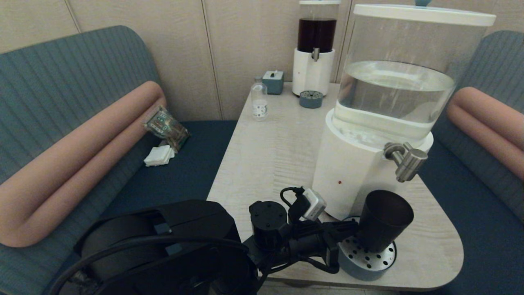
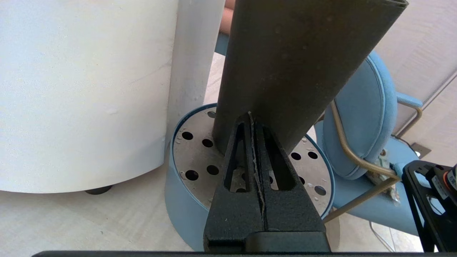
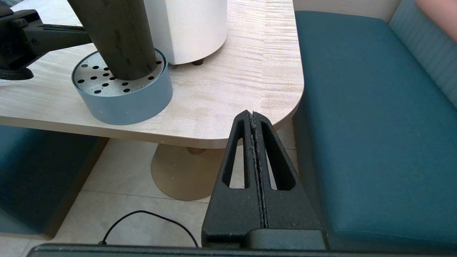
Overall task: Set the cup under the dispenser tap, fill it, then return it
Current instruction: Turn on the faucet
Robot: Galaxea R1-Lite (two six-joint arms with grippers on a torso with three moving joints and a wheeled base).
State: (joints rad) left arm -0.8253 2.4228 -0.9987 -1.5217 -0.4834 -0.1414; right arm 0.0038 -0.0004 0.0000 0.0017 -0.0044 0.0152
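The smoky-black cup (image 1: 385, 221) stands on a round blue drip tray (image 1: 368, 262) with a perforated metal top, below and slightly in front of the brushed-silver dispenser tap (image 1: 407, 160) of the large clear-water dispenser (image 1: 393, 94). My left gripper (image 1: 350, 227) reaches in from the left, shut, with nothing between its fingers. In the left wrist view the left gripper (image 2: 250, 114) has its tips right at the cup (image 2: 292, 64), low on its wall and above the tray (image 2: 192, 150). My right gripper (image 3: 252, 113) is shut and empty, held nearly level in front of the table's right front corner.
A smaller dark-liquid dispenser (image 1: 315, 49), a small clear bottle (image 1: 259, 100), a blue-grey box (image 1: 273, 82) and a second small tray (image 1: 310, 99) stand at the table's far end. A packet (image 1: 166, 127) and white napkins (image 1: 159, 155) lie on the left bench. The table edge (image 3: 228, 137) is close.
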